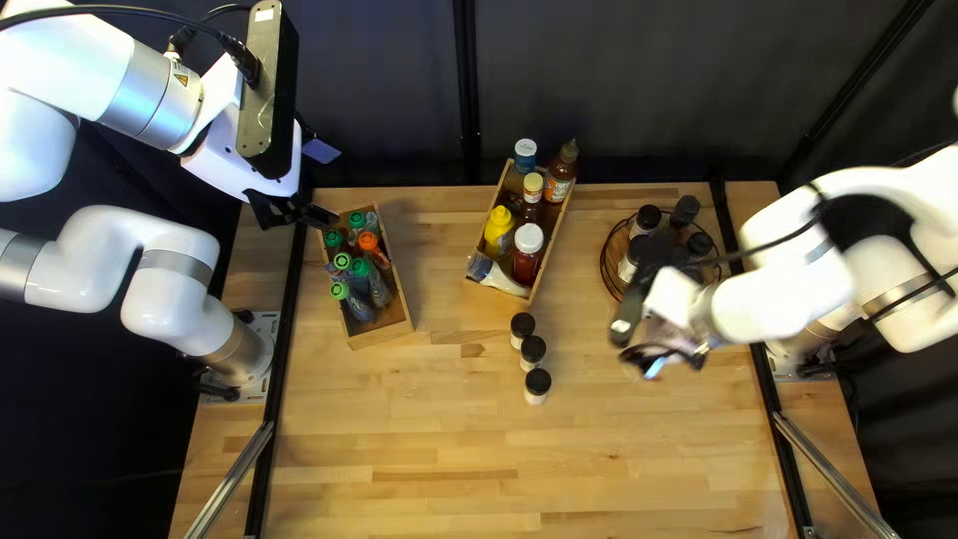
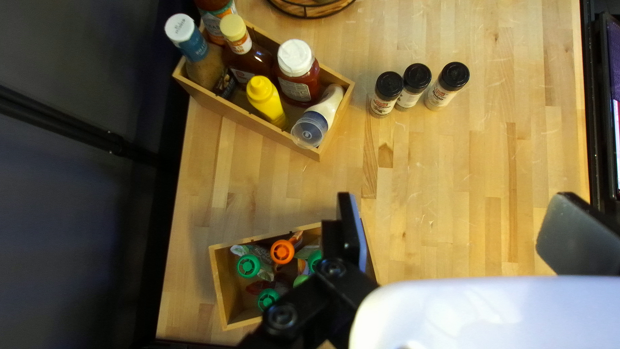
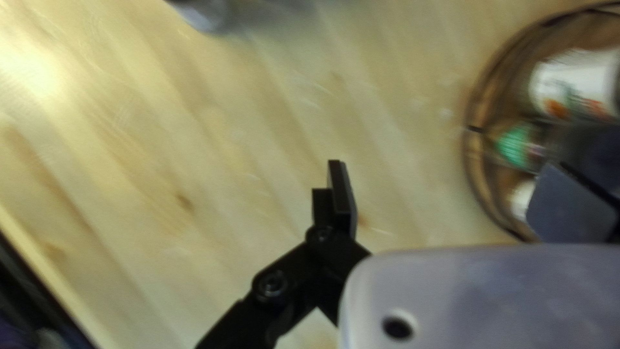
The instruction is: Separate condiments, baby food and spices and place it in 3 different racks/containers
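Left claw [image 1: 317, 185] spread near the wooden counter's [image 1: 429, 439] far edge; right claw [image 1: 661, 359] spread above open room, near three black-lidded spice jars [image 1: 532, 353].

Our top left view looks from above the table's [image 1: 419, 439] near edge, slanting down toward the dark curtain [image 1: 639, 90]. From over the table's left side, our left wrist view looks down and toward its right side, sharing both wooden boxes [image 1: 381, 336] and three spice jars [image 2: 416, 76] with it. Our right wrist view looks down closest. All three share the round basket [image 3: 473, 142], in part.
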Robot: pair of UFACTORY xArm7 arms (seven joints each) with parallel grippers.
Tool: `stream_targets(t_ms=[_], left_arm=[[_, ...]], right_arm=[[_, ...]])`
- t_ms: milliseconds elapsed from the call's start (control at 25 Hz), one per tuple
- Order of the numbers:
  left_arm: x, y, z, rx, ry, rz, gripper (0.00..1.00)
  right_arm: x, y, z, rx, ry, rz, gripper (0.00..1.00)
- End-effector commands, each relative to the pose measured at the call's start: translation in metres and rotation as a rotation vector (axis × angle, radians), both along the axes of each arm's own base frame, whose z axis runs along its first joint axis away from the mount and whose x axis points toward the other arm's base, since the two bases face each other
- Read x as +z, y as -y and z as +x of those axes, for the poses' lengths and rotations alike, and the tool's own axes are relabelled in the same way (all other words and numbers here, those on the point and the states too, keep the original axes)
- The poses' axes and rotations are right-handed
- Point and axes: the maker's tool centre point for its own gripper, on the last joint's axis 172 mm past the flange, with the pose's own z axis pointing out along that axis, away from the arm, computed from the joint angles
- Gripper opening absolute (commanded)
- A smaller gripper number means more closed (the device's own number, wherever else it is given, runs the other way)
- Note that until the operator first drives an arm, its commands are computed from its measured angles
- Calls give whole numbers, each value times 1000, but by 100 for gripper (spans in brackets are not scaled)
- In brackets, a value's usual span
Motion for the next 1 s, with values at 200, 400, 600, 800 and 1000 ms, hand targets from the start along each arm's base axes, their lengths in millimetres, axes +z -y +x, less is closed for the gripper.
stream_targets(t_ms=[200, 400, 600, 800, 1000], left_arm=[[0, 0, 0, 0, 0, 0, 100], [0, 0, 0, 0, 0, 0, 100], [0, 0, 0, 0, 0, 0, 100], [0, 0, 0, 0, 0, 0, 100], [0, 0, 0, 0, 0, 0, 100]], right_arm=[[-18, -43, 59, -232, -34, 54, 100], [-38, -36, 77, -343, -64, 10, 100], [-64, -25, 95, -406, -79, -28, 100], [-75, -20, 105, -422, -73, -27, 100], [-87, -13, 110, -429, -71, -12, 100]])
